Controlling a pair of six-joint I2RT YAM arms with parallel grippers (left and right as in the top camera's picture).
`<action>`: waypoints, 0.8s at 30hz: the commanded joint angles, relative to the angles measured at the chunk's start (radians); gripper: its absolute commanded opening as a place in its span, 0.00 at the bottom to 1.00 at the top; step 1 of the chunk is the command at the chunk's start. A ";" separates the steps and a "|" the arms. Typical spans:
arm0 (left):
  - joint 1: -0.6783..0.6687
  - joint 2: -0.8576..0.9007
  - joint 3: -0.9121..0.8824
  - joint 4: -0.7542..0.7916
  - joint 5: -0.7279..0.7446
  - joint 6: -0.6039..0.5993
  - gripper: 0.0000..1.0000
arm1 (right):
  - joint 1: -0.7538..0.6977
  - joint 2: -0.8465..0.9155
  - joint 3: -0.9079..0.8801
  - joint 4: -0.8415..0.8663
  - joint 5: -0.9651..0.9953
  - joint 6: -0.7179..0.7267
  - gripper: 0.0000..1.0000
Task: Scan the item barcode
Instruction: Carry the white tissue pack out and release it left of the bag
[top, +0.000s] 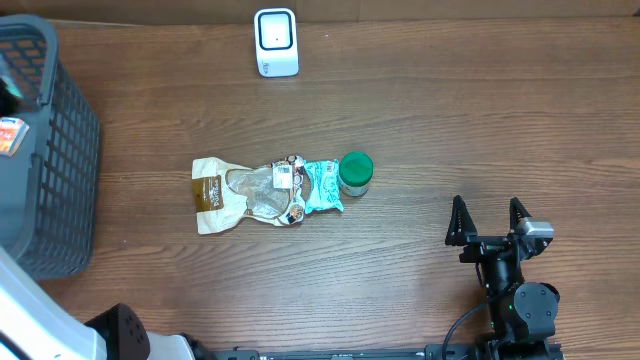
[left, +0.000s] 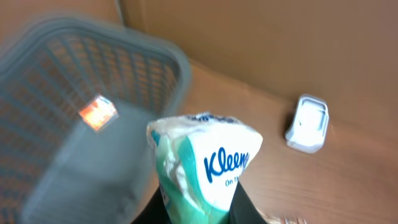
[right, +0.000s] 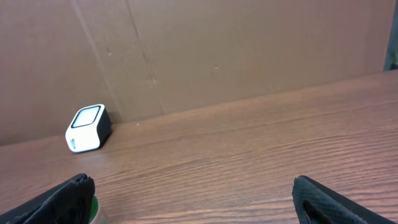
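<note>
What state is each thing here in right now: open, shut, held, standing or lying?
Left gripper: shut on the tissue pack.
Tissue pack: held, off the table.
Right gripper: open, empty.
Basket: upright, an orange packet inside.
Scanner: standing upright, nothing in front of it.
Jar: upright, green lid on.
Brown pouch: lying flat.
Teal packet: lying flat beside the jar.

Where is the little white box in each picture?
Overhead: white box at the top, left of the middle.
Left wrist: at the right, beyond the tissue pack.
Right wrist: at the left, by the brown wall.
Shared landmark: the wooden table it stands on.
</note>
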 joint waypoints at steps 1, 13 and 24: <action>-0.098 0.069 -0.062 -0.082 0.011 -0.005 0.04 | -0.003 -0.007 -0.010 0.004 0.002 -0.001 1.00; -0.312 0.069 -0.617 0.108 0.008 -0.084 0.04 | -0.003 -0.007 -0.010 0.004 0.002 -0.001 1.00; -0.312 0.069 -0.877 0.517 -0.068 -0.173 0.04 | -0.003 -0.007 -0.010 0.004 0.002 -0.001 1.00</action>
